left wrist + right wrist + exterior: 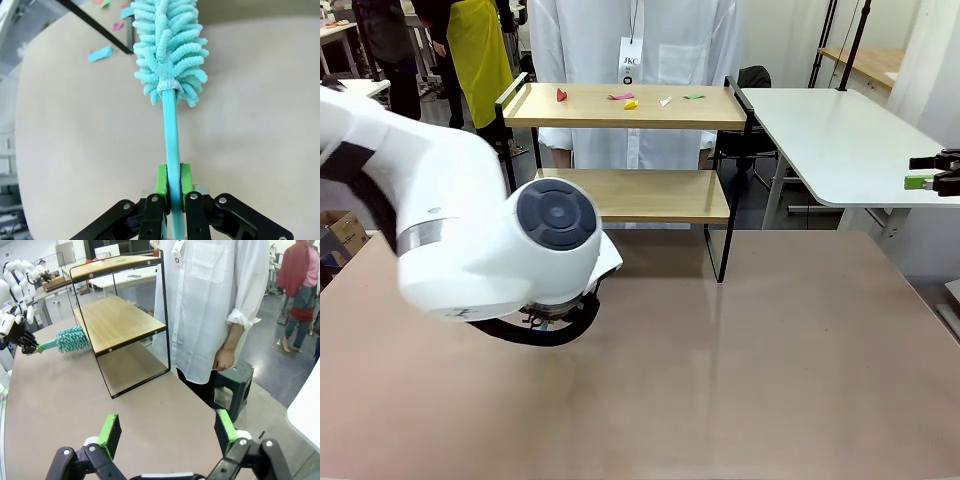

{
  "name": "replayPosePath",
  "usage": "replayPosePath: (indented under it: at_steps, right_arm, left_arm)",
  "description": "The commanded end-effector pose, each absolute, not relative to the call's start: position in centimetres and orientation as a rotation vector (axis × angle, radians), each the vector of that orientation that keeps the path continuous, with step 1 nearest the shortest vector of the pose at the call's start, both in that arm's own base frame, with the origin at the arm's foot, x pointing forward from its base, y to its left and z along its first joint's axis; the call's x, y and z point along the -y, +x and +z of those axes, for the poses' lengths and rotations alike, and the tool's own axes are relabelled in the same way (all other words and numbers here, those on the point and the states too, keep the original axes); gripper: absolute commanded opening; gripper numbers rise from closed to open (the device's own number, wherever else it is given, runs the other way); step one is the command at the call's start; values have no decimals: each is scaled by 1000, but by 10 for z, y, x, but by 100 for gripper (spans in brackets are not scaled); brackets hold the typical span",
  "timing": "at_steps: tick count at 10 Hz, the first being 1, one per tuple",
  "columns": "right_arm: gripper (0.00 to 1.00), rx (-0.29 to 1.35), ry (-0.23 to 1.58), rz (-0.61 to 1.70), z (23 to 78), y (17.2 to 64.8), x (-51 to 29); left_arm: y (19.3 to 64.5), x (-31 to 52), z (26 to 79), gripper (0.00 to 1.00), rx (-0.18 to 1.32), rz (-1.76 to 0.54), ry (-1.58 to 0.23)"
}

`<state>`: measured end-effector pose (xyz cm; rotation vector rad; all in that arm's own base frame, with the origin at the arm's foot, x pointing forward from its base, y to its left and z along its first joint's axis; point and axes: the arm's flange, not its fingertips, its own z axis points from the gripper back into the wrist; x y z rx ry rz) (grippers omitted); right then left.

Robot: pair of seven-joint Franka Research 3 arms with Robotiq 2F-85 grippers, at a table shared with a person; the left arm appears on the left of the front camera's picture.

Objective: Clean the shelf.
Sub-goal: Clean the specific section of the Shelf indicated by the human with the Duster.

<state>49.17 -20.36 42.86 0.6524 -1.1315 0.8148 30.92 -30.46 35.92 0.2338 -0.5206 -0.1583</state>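
Front view: the shelf stands on the far part of the brown counter, at 12 o'clock. Small coloured scraps lie along its top board. A person in a white coat stands right behind it. The white left arm bulks in at 9 o'clock, low over the counter. The right fingers hang at 3 o'clock at the picture's edge, well apart from the shelf.

Left wrist view: the left fingers are clamped tight on the teal handle of a duster. Its fluffy head points to 12 o'clock over the counter. At 11 o'clock a black bar of the shelf's frame crosses the corner, and paper scraps lie on the counter near it.

Right wrist view: the right fingers stand wide apart at 6 o'clock with nothing between them. The shelf is at 11 o'clock, its two boards in the thin black frame. At 9 o'clock the left fingers hold the duster, with its head near the end of the lower board. The person stands at 1 o'clock, beside a dark stool.
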Motion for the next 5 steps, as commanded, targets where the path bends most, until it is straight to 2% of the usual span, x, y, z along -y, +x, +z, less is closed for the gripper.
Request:
replayPosePath:
  at_steps: [1, 5]
  right_arm:
    - [100, 1135, 649, 819, 431, 492, 202]
    - [100, 1135, 649, 819, 431, 492, 202]
  left_arm:
    - [303, 271, 368, 13, 546, -246, 154]
    - [299, 242, 382, 13, 546, -438, -78]
